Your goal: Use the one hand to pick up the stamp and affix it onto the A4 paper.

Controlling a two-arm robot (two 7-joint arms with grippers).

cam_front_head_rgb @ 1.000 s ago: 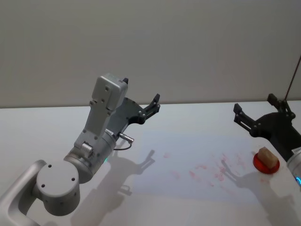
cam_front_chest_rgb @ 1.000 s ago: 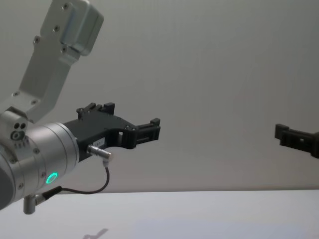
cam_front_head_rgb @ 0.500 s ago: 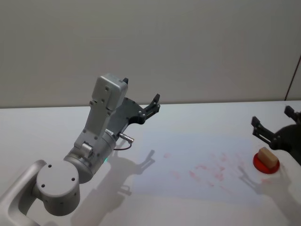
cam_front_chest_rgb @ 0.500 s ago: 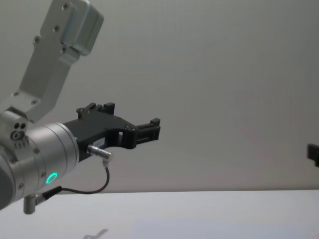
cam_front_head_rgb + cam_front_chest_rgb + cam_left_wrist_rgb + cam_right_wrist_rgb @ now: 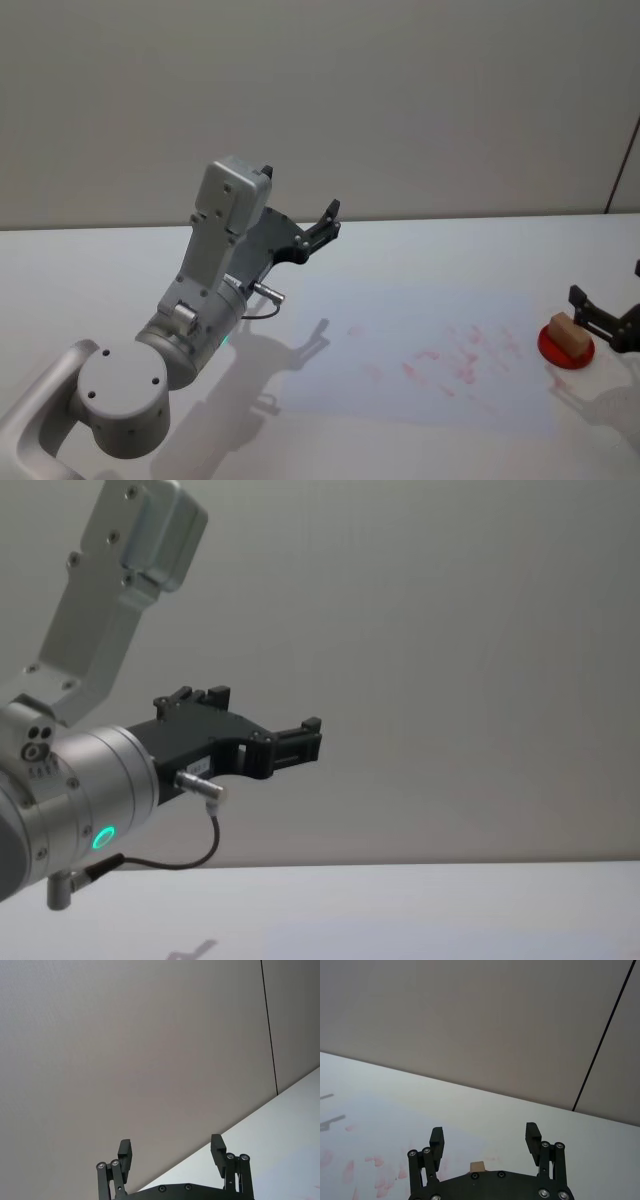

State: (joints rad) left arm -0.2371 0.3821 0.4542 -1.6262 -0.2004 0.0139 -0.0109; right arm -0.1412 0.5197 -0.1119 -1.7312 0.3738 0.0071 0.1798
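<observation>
Stamp [image 5: 563,331] on red pad [image 5: 581,355]; right gripper [image 5: 485,1135] open, lowered rightward; left gripper [image 5: 171,1146] parked open.

Wall: a plain, matte grey-beige wall [image 5: 420,100] is running across the whole back of the scene, its surface looking smooth and even.
Wall seam: a thin dark line [image 5: 602,1040] is cutting slantwise down the wall and ending at the table's far edge, on the right side of the room.
Table: a white, matte table [image 5: 450,245] is stretching forward from the foot of the wall, its far edge meeting the wall in one straight line.
Light: soft, diffuse light is falling from above, leaving the wall evenly lit.
Shadows: blurred grey shadows [image 5: 305,345] are lying on the tabletop, their edges fading gently.
</observation>
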